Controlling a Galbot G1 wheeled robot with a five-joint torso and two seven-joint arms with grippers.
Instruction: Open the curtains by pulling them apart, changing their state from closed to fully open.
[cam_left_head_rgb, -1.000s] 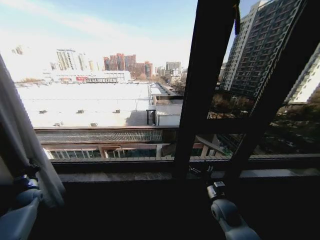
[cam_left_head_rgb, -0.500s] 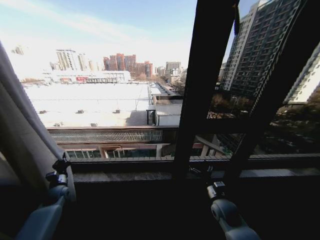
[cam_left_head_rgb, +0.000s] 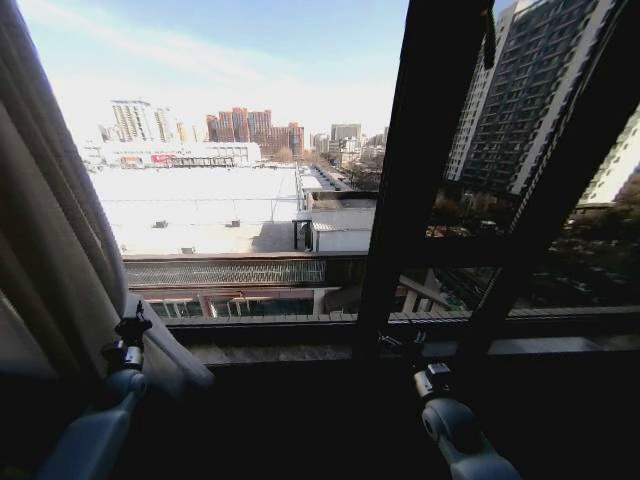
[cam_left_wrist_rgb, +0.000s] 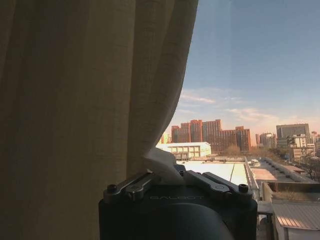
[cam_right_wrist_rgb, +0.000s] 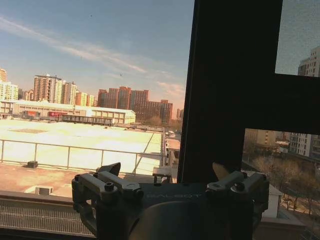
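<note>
Because the job is to draw the panels apart, the left gripper (cam_left_head_rgb: 131, 330) sits low at the left of the head view, closed on the inner side edge of the curtains (cam_left_head_rgb: 55, 250). In the left wrist view its 2 fingers appear drawn together with a pale fold of that fabric (cam_left_wrist_rgb: 162, 165) pinched between them, so I judge it clamped on the cloth rather than merely touching it. Holding the edge low probably lets the arm drag the whole pleated length sideways along its rail.

The right gripper (cam_left_head_rgb: 432, 378) waits lower centre-right, just in front of the sill (cam_left_head_rgb: 300, 350) and near the foot of the dark window frame (cam_left_head_rgb: 420, 170). In the right wrist view its jaws stand spread wide with nothing between them; it looks idle.

Beyond the arms, the cloth is gathered as a thick cream bundle at the far left of the window, sloping down toward the held edge. The glass to the right of it is uncovered. On that showing, the left panel seems mostly open, though how far the bundle could still travel leftward cannot be told.

Farther out lie a wide pale rooftop (cam_left_head_rgb: 190, 205), distant red-brown towers (cam_left_head_rgb: 255, 125) and a tall apartment block (cam_left_head_rgb: 520, 90).
</note>
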